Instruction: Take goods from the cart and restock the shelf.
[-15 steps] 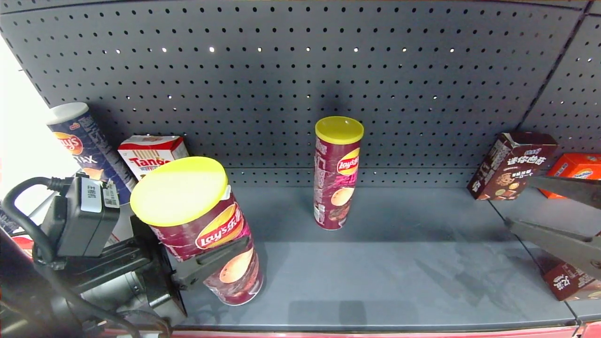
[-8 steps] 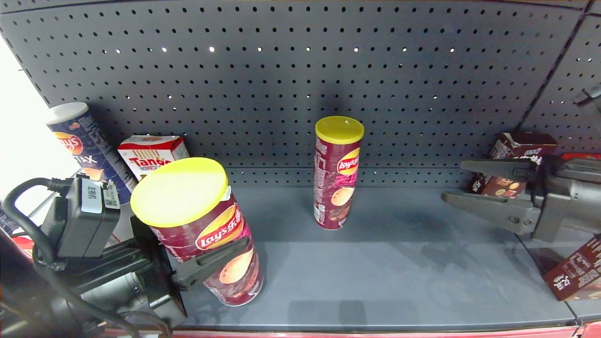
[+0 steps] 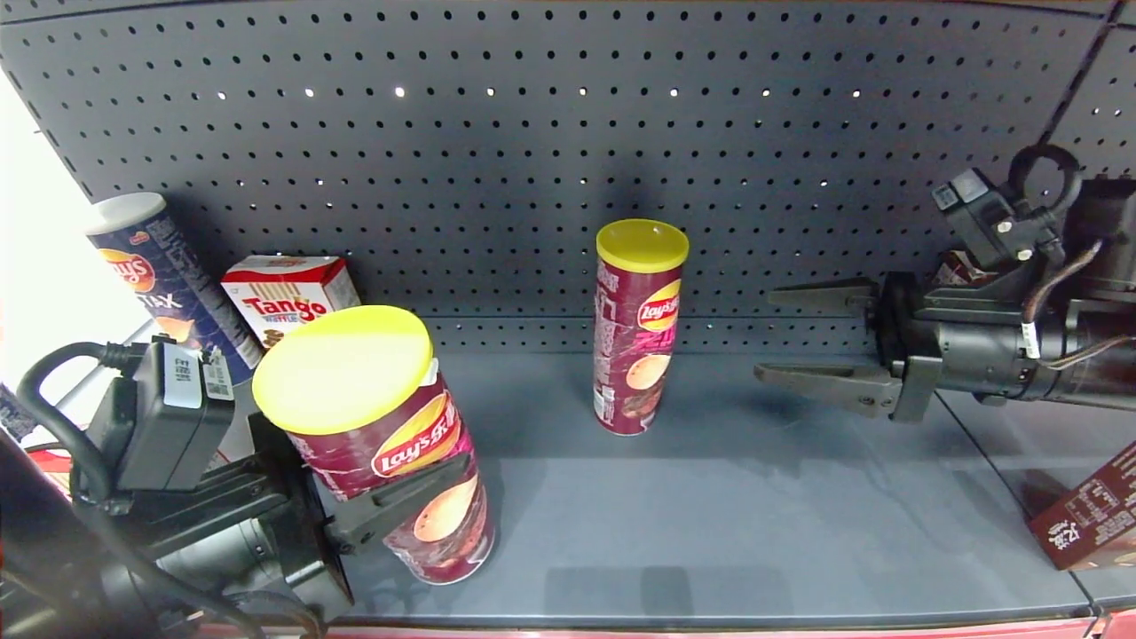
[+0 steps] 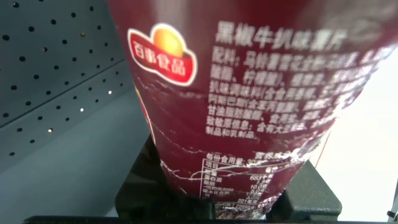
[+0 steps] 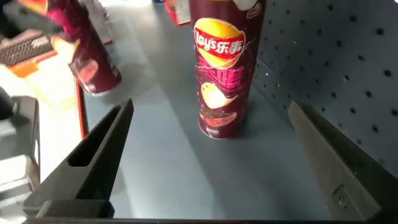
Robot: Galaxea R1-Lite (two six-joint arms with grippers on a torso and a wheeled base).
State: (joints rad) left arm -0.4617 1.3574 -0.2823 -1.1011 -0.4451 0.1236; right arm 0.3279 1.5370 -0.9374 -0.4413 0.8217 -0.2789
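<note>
R gripper (image 3: 768,335), jaws apart & empty, swung in from 3 o'clock toward standing chip can (image 3: 637,328), prob. to reposition it. L gripper (image 3: 399,506) clenched on second chip can (image 3: 373,435), 8 o'clock.

Setting: retail shop, snack aisle.

Evidence:
- Grey metal display shelf (image 3: 710,532) with a perforated back panel (image 3: 532,133) and a red strip (image 3: 710,632) along its front edge.
- Stock is all packaged snack goods with printed labels. A maroon chip can (image 3: 637,328) stands upright mid-shelf, and a second maroon can (image 3: 382,435) is near the front.
- A blue chip can (image 3: 164,275) and a wafer box (image 3: 288,297) sit at the robot's left. A brown biscuit box (image 3: 1087,519) is at the right.
</note>
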